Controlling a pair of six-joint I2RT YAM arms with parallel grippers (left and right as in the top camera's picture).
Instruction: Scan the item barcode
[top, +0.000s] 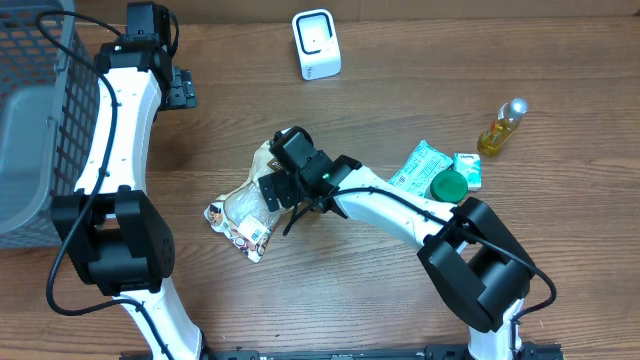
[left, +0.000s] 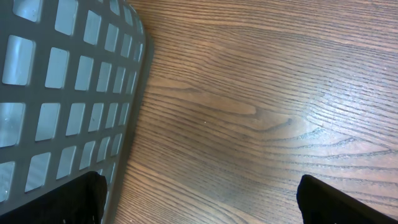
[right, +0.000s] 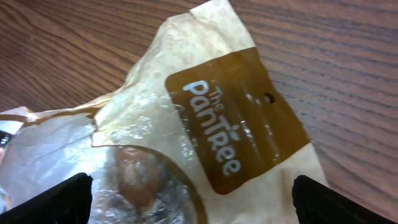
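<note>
Brown-and-clear plastic, a PanTree snack bag (top: 238, 212) lies flat on the wooden bench (top: 380, 310), directly under the right pincer (right: 199, 202). Its fingers (right: 62, 199) stand spread wide on either side of the bag, not closed on it. Back along that pincer's arm sit green packets (top: 425, 162) and a green lid (top: 447, 186), with a yellow bottle (top: 503, 126) past them. Beyond the pincer stands a white scanner (top: 316, 44). Far off, the left pincer (left: 205, 202) hangs agape beside a grey basket (left: 62, 93).

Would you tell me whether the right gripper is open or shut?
Open: the right gripper has its fingers far apart, with the snack bag lying loose between them.
</note>
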